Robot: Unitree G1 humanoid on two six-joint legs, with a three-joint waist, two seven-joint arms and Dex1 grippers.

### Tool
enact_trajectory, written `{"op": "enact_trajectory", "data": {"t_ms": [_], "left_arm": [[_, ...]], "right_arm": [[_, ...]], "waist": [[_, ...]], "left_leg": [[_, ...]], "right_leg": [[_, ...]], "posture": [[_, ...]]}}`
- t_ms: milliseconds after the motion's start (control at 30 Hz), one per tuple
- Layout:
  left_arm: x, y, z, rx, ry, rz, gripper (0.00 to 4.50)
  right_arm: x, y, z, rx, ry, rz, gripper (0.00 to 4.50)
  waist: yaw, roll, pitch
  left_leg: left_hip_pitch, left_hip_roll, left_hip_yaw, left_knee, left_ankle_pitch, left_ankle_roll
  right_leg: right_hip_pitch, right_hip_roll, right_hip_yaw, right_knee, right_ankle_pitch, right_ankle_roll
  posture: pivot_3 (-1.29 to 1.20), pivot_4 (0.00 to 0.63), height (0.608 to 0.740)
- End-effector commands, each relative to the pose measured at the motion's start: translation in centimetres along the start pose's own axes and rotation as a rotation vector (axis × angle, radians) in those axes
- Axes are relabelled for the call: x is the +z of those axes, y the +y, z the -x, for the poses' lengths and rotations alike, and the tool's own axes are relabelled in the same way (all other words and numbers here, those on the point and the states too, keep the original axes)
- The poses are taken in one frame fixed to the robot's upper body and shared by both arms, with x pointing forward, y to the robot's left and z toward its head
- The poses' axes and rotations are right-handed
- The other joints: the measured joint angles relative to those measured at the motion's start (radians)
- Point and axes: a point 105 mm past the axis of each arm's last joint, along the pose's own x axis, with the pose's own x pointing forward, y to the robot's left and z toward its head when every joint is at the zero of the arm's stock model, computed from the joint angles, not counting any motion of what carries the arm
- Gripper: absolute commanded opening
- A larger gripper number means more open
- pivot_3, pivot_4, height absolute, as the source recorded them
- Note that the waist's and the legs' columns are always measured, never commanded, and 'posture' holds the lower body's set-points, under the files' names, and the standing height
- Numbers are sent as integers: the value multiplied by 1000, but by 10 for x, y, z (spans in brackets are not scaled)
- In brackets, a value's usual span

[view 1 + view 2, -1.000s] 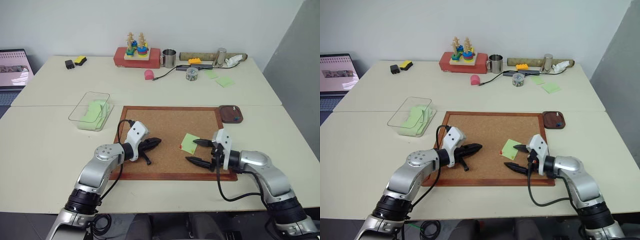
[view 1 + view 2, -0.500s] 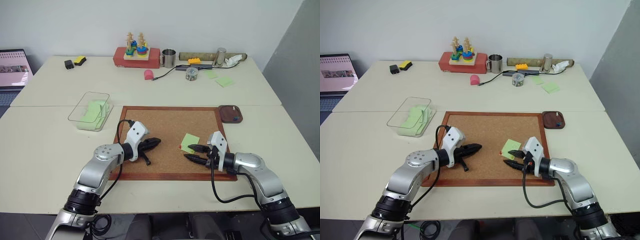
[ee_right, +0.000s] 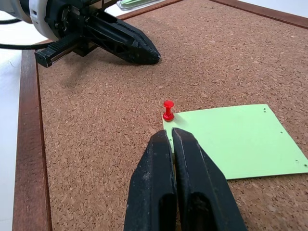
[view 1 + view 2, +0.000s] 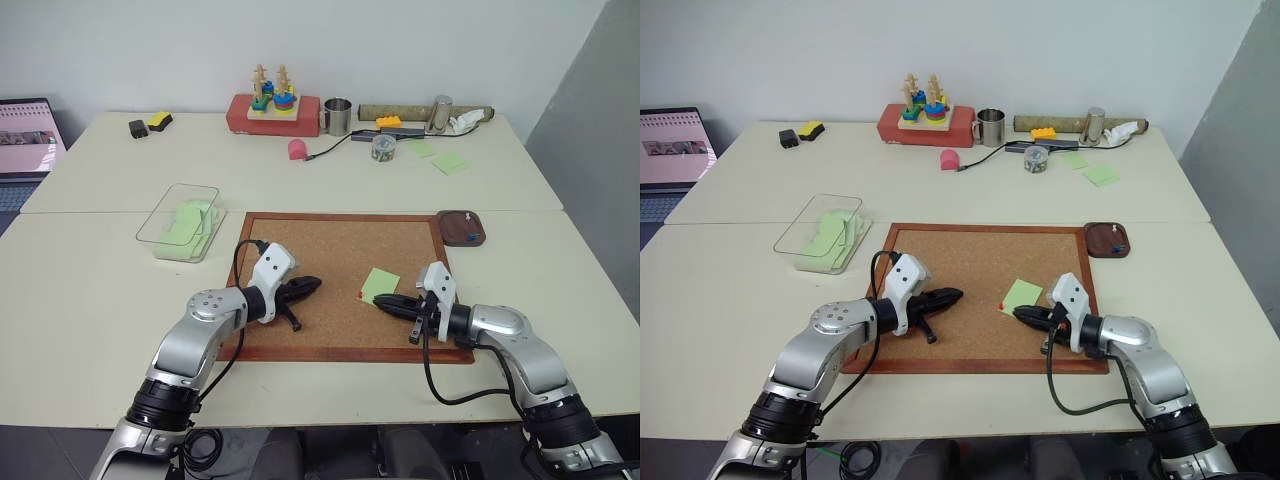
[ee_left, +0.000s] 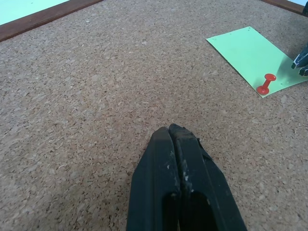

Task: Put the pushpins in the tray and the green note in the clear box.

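The green note lies flat on the cork board, held at its near-left corner by a red pushpin. My right gripper is shut and empty. Its tips rest at the note's edge, a little short of the pin. My left gripper is also shut and empty, low over bare cork to the left of the note. The tray sits off the board's far right corner with small pins in it, one of them pale. Off the board's far left corner stands the clear box, with green paper inside.
The framed cork board covers the table's near middle. Along the back stand a red box with a stacking toy, a metal mug, a pink object and more green notes. A laptop is at far left.
My right gripper's fingers have closed from wide open to fully shut beside the red pushpin. The left gripper, note and pin have not moved.
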Motion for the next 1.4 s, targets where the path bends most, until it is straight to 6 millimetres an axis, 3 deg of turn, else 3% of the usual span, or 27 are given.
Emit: {"op": "enact_trajectory", "data": {"t_ms": [33,133,300,433,633,767,933,1167,1400], "left_arm": [[-5,2,4,15,22,-1,0],[-5,3,5,16,22,-1,0],[-5,3,2,10,23,-3,0],[-4,3,2,6,22,-4,0],[-4,3,1,0,25,-7,0],[-2,3,1,3,23,-12,0],[-2,4,2,6,23,-12,0],[-3,4,4,10,24,-9,0],[-2,4,4,12,22,-8,0]], "right_arm": [[47,-2,11,-15,-144,-9,22],[57,-5,15,-30,-177,-43,22],[63,-29,24,-131,-205,-69,22],[67,-64,33,-305,-224,-45,22],[61,-141,60,-698,-160,7,22],[52,-164,66,-775,-118,-21,22],[41,-177,66,-805,-101,-87,22],[38,-189,72,-845,-115,-125,1511],[50,-189,76,-825,-166,-102,2910]], "waist": [[0,0,0],[0,0,0],[0,0,0],[0,0,0],[-2,0,0],[-3,0,0],[-6,0,0],[-9,0,0],[-9,0,0]], "left_leg": [[0,0,0,0,0,0],[0,0,0,0,0,0],[0,0,0,0,0,0],[0,0,0,0,0,0],[0,-1,1,0,0,0],[0,0,1,-1,0,0],[0,0,1,-1,0,0],[0,0,1,0,0,0],[0,0,2,-1,0,0]], "right_leg": [[0,0,0,0,0,0],[0,0,0,0,0,0],[0,0,0,0,0,0],[0,0,0,0,0,0],[0,0,1,0,0,0],[-1,0,1,0,2,-4],[-1,0,1,0,3,-5],[-1,0,1,0,3,-5],[-1,0,1,0,3,-5]], "posture": [[0,150,740],[0,150,740],[0,150,740],[0,150,740],[0,150,740],[0,150,740],[0,150,740],[0,150,740],[0,150,740]]}}
